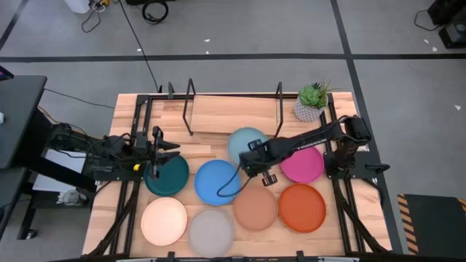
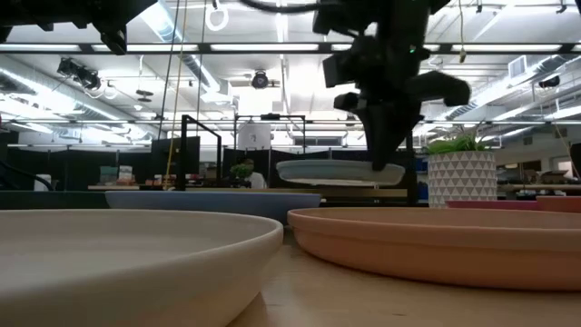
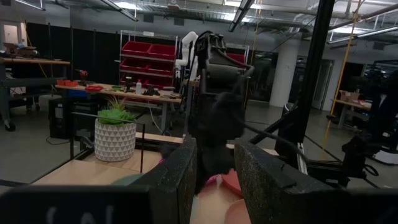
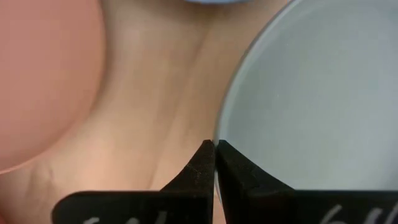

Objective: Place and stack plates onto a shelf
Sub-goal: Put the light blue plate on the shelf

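While the right gripper (image 1: 256,154) reaches across the middle of the table, its two dark fingers (image 4: 205,163) are pinched nearly closed on the thin rim of the light blue plate (image 1: 246,143), and the low view shows that plate (image 2: 340,171) held roughly level and clear of the wood. From the fingers, the plate's round body spreads away toward the shelf (image 1: 233,109), whose black uprights and pale wooden base stand just beyond the plate's far edge; a round plate has no long axis, so what matters is that it stays flat and that the shelf lies straight past it. Seen from above, the blue plate (image 1: 217,181) lies just beside the fingers on their near side, the peach plate (image 1: 255,207) sits close in front of them, and the magenta plate (image 1: 302,164) lies near, toward the right arm's base. Orange-red plate (image 1: 302,207), grey plate (image 1: 211,231) and cream plate (image 1: 164,220) rest farther along the table's front. At the table's left side the left gripper (image 1: 156,148) waits, fingers (image 3: 177,180) somewhat apart and holding nothing, its tips over the rim of the dark teal plate (image 1: 167,175). By my judgement the right arm, already gripping and nearer the shelf, is the one placed to carry the plate forward onto the base
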`<state>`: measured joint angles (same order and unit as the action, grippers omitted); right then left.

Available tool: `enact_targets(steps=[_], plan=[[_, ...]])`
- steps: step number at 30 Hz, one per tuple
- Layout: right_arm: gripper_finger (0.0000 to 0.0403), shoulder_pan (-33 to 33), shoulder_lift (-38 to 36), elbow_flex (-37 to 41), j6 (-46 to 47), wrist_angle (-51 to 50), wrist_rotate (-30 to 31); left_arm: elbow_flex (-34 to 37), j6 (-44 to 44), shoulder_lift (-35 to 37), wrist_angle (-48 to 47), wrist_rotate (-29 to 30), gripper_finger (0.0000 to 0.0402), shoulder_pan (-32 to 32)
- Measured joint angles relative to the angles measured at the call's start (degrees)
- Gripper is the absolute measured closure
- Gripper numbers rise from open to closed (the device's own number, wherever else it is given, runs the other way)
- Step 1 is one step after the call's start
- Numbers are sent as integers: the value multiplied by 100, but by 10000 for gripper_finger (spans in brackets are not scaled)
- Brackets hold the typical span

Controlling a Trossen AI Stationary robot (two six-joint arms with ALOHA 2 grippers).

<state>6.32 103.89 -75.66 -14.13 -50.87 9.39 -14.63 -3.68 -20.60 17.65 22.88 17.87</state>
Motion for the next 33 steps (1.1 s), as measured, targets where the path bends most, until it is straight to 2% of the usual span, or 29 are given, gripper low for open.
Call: enact_targets(steps=[20, 30, 33], plan=[[390, -1689, 1, 0, -573, 221, -343, 0, -2, -2, -85, 2, 285, 0], [390, -2226, -1, 0, -738, 197, -356, 0, -2, -2, -83, 0, 285, 0], [390, -2362, -1, 0, -888, 195, -626, 0, -2, -2, -83, 2, 285, 0]])
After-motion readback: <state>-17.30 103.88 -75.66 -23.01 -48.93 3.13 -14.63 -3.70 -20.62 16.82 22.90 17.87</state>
